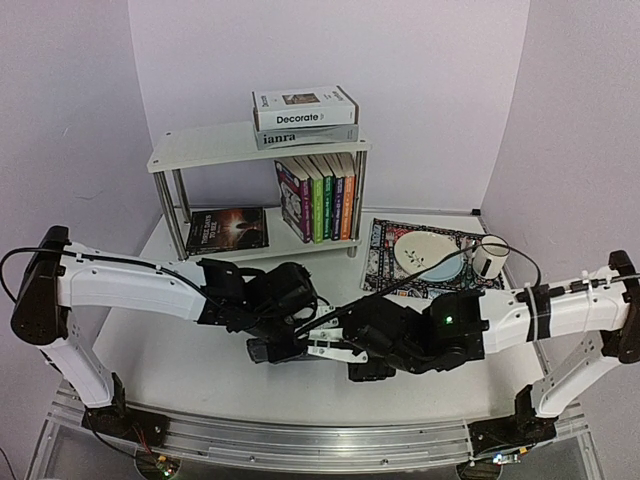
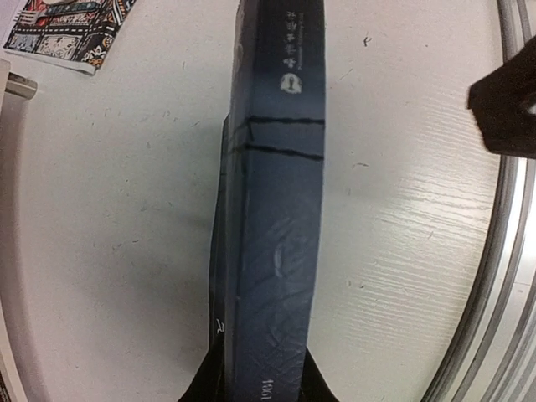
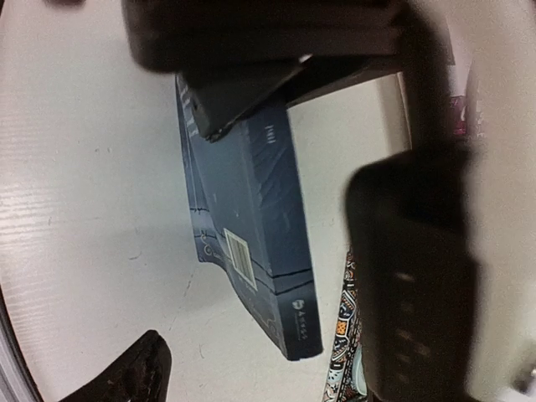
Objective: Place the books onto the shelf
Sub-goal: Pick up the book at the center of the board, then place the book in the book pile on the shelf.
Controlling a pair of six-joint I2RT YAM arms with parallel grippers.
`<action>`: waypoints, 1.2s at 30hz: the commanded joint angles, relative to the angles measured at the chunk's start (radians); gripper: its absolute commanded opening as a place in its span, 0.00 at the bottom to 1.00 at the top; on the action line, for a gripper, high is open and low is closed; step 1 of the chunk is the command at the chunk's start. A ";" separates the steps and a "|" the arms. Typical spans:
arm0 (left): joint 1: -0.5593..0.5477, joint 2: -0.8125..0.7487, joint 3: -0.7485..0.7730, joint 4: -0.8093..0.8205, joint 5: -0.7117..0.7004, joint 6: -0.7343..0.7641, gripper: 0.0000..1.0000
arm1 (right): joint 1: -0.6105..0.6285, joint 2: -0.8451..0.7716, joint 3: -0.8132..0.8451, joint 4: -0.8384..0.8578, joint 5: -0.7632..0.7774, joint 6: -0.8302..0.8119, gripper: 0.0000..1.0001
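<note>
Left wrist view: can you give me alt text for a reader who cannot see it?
A navy book, spine toward the camera, is gripped at its near end by the left end effector over a white table. The corner of a patterned placemat shows top left.

Light: bright, even, from overhead; white table (image 2: 109,251) washed pale around the navy book (image 2: 280,209).
Shadows: soft and narrow, left of the book, left wrist view.
Glare: faint sheen on its spine.
Focus: foreground above and right of the book blurred, right wrist view.
Distortion: table edge bows right of the book, probably lens curvature.
</note>
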 commanded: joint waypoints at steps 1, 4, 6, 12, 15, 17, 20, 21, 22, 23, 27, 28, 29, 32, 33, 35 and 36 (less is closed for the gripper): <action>-0.005 -0.036 0.059 -0.023 -0.097 0.014 0.00 | 0.000 -0.112 -0.033 0.024 -0.018 0.021 0.84; -0.004 -0.060 0.063 -0.033 -0.154 0.048 0.00 | -0.001 -0.161 -0.068 0.033 -0.024 0.017 0.88; -0.003 -0.085 0.050 -0.034 -0.201 0.085 0.00 | 0.000 -0.196 -0.098 0.044 -0.021 0.012 0.90; 0.036 -0.170 -0.013 -0.025 -0.356 0.252 0.00 | -0.001 -0.266 -0.162 0.080 -0.003 0.005 0.93; 0.091 -0.201 -0.003 -0.016 -0.402 0.313 0.00 | -0.001 -0.287 -0.193 0.110 0.011 -0.012 0.94; 0.122 -0.215 0.000 0.008 -0.466 0.370 0.00 | -0.001 -0.288 -0.204 0.134 0.022 -0.019 0.94; 0.185 -0.240 -0.018 0.106 -0.520 0.467 0.00 | -0.001 -0.278 -0.208 0.175 0.019 -0.008 0.94; 0.213 -0.258 -0.039 0.183 -0.525 0.499 0.00 | -0.001 -0.275 -0.211 0.196 0.007 0.001 0.94; 0.237 -0.276 -0.055 0.253 -0.518 0.539 0.00 | -0.001 -0.274 -0.215 0.207 -0.009 0.006 0.94; 0.263 -0.292 -0.076 0.336 -0.508 0.574 0.00 | -0.001 -0.273 -0.218 0.220 -0.018 0.010 0.94; 0.322 -0.331 -0.133 0.597 -0.486 0.745 0.00 | -0.001 -0.283 -0.220 0.238 -0.040 0.018 0.94; 0.336 -0.326 -0.138 0.643 -0.478 0.782 0.00 | -0.001 -0.289 -0.221 0.240 -0.047 0.019 0.95; 0.351 -0.318 -0.135 0.673 -0.468 0.812 0.00 | -0.001 -0.294 -0.222 0.242 -0.058 0.019 0.95; 0.396 -0.304 -0.134 0.702 -0.384 0.865 0.00 | -0.001 -0.305 -0.225 0.248 -0.090 0.026 0.95; 0.410 -0.301 -0.141 0.717 -0.363 0.882 0.00 | -0.001 -0.307 -0.227 0.250 -0.097 0.028 0.95; 0.447 -0.287 -0.148 0.728 -0.326 0.905 0.00 | -0.001 -0.309 -0.228 0.254 -0.100 0.031 0.95; 0.466 -0.276 -0.147 0.728 -0.315 0.915 0.00 | -0.001 -0.309 -0.228 0.255 -0.100 0.031 0.95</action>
